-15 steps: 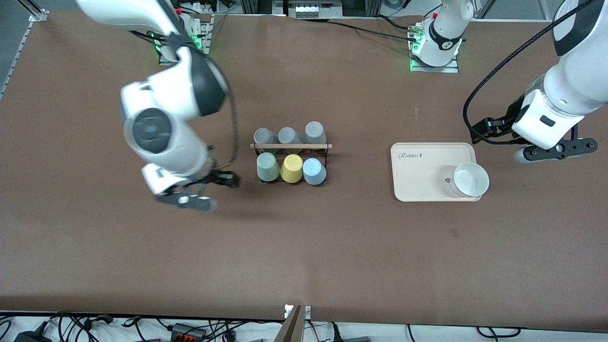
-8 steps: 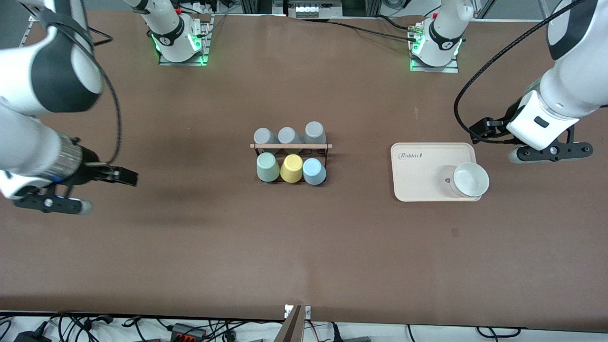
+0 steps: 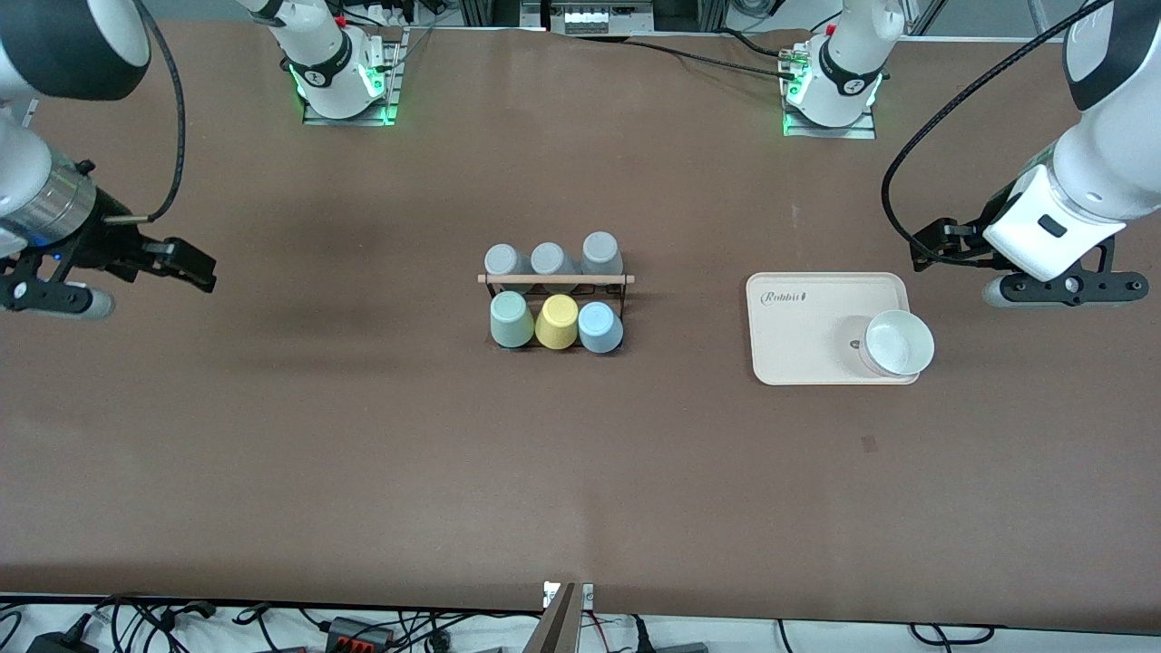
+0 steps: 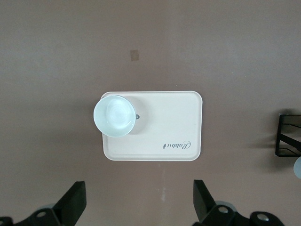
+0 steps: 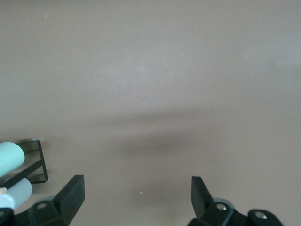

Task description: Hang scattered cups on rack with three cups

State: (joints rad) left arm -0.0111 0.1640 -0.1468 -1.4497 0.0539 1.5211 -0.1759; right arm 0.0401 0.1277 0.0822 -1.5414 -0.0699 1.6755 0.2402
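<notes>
The black wire rack with its wooden rod stands mid-table. On its side nearer the front camera hang the mint-green cup, a yellow cup and the light blue cup. Three grey cups hang on its farther side. My right gripper is open and empty over bare table at the right arm's end. Its wrist view shows the gripper, the mint cup and a corner of the rack. My left gripper is open and empty beside the tray; it also shows in its wrist view.
A cream tray lies toward the left arm's end of the table, with a white bowl on its corner. The tray and the bowl also show in the left wrist view. Cables lie along the table's near edge.
My right arm has swung away from beside the rack to the right arm's end of the table. My left gripper has barely shifted. The cups have not moved.
</notes>
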